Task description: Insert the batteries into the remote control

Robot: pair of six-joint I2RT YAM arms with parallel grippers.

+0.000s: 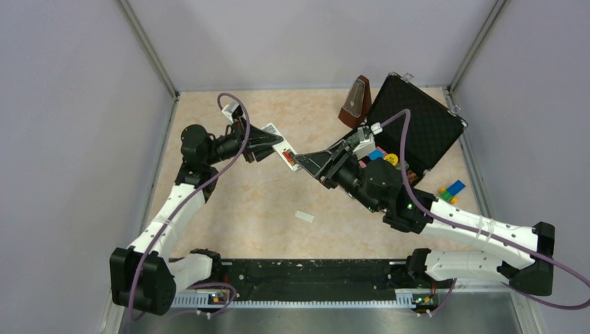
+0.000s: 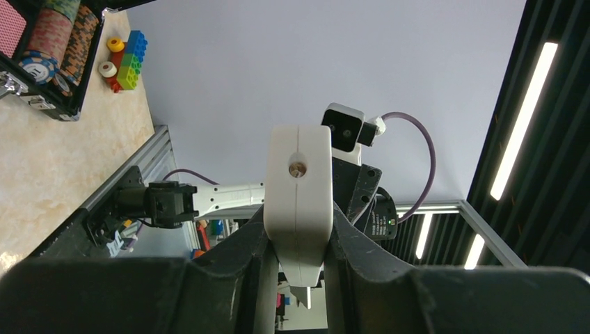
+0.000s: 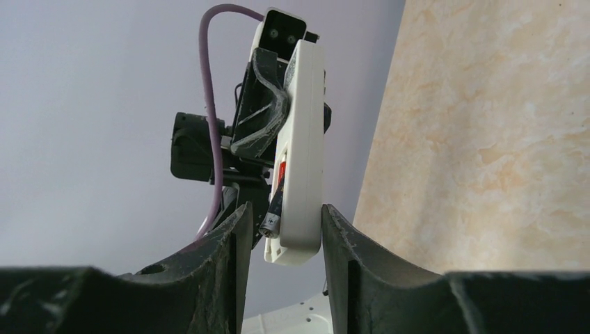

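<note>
Above the middle of the worktop (image 1: 264,209), raised off its surface, the remote control (image 1: 281,147) hangs between the two arms. Its long axis runs on a slant from far left to near right, so one end points into the left arm and the other into the right.

The left gripper (image 2: 299,233) has its fingers pressed on the remote's front and back faces, pinching the body at the far-left end. At the opposite end the back bay is uncovered. The red battery (image 3: 282,172) shows inside it. Just below, the black battery (image 3: 272,212) sits tilted, its metal tip poking out past the bay's edge.

The right gripper (image 3: 284,212) straddles this end, one finger against the remote's opposite face and the other just beside the black battery's protruding tip. The jaws stand part-way apart, and I cannot tell whether they bear on anything yet.

The right arm is therefore the nearer one to the loose cell, which lies between its fingers, across their line of squeeze. To my eye the next move calls for a squeeze that pushes the black battery sideways into its seat while the left arm braces.

Farther out, a small white cover piece (image 1: 304,216) lies flat on the worktop nearer the arm bases, well apart from both grippers. A black case (image 1: 424,125), a metronome (image 1: 355,99) and toy blocks (image 1: 451,191) sit toward the far right.
</note>
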